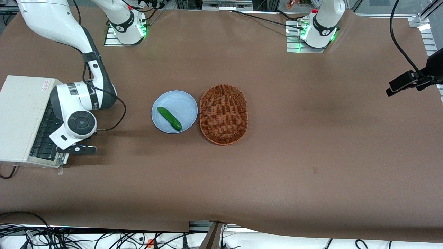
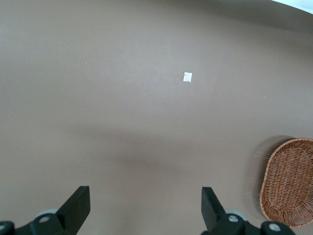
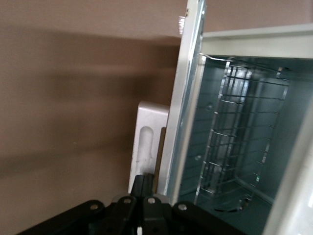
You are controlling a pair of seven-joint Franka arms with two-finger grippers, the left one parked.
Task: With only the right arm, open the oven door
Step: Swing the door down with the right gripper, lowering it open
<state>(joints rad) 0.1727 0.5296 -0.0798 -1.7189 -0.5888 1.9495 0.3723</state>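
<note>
Your gripper [image 1: 69, 149] sits at the oven door [image 1: 46, 135], its fingers [image 3: 143, 188] pressed together on the door's handle [image 3: 146, 147]. The right arm [image 1: 81, 103] reaches over the oven [image 1: 20, 117], which stands at the working arm's end of the table [image 1: 311, 138]. The door is only partly open, still being swung down; through the wrist camera you can see the wire rack [image 3: 234, 137] inside. Toward the middle of the table a cucumber [image 1: 169, 118] lies on a blue plate [image 1: 174, 100], just beside a wicker basket [image 1: 224, 114].
</note>
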